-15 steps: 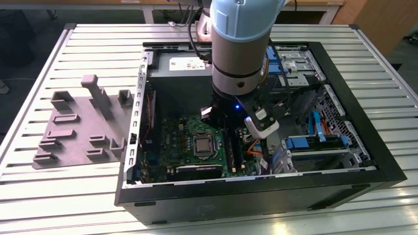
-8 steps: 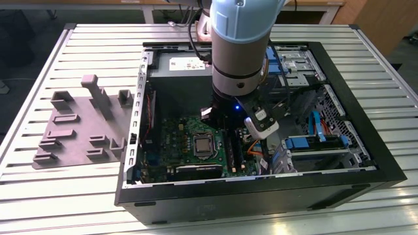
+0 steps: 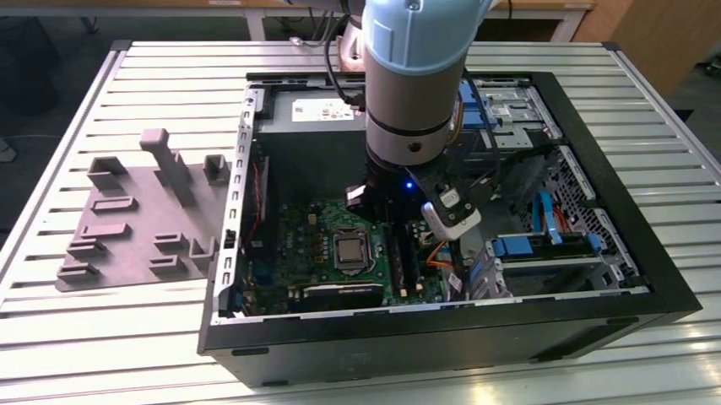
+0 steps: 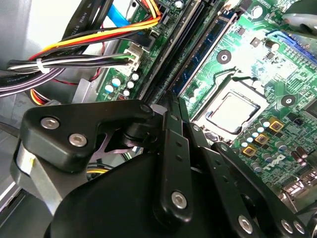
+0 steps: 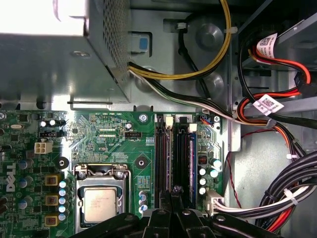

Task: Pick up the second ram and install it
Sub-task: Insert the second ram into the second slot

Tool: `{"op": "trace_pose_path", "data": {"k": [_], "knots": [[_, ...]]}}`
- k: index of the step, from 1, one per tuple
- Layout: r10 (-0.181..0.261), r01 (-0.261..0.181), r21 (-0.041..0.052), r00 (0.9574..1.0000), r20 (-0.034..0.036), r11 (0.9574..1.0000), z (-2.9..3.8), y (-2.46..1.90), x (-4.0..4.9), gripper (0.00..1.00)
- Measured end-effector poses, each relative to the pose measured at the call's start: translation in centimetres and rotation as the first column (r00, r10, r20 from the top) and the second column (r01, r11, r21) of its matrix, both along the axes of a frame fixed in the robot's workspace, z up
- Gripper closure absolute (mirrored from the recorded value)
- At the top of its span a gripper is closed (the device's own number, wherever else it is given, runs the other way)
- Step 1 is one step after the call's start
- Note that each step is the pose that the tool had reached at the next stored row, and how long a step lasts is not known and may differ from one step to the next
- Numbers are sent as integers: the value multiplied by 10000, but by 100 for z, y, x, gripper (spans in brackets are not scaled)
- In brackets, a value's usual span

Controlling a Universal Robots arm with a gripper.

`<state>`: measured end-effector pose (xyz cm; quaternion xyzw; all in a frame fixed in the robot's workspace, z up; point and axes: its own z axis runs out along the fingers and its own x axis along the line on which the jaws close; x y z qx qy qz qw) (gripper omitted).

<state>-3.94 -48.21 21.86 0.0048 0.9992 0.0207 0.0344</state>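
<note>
The second ram point(image 5: 182, 158) is seen seated in a black slot of the green motherboard point(image 5: 114, 139), directly under the gripper point(image 5: 171, 198). The gripper is shut. Beside the slots, the silver processor point(image 5: 100, 204) is seen.

Gripper point(image 5: 173, 198) hangs directly over the black memory slots point(image 5: 173, 153) of the green board point(image 5: 114, 139). Bare processor point(image 5: 100, 204) beside slots; bundled cables point(image 5: 277, 198) near.
</note>
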Motion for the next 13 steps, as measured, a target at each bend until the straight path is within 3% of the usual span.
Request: {"op": "trace_pose_path", "data": {"k": [13], "knots": [[0, 0, 0, 10000, 0, 10000, -10, 0, 0, 89]]}}
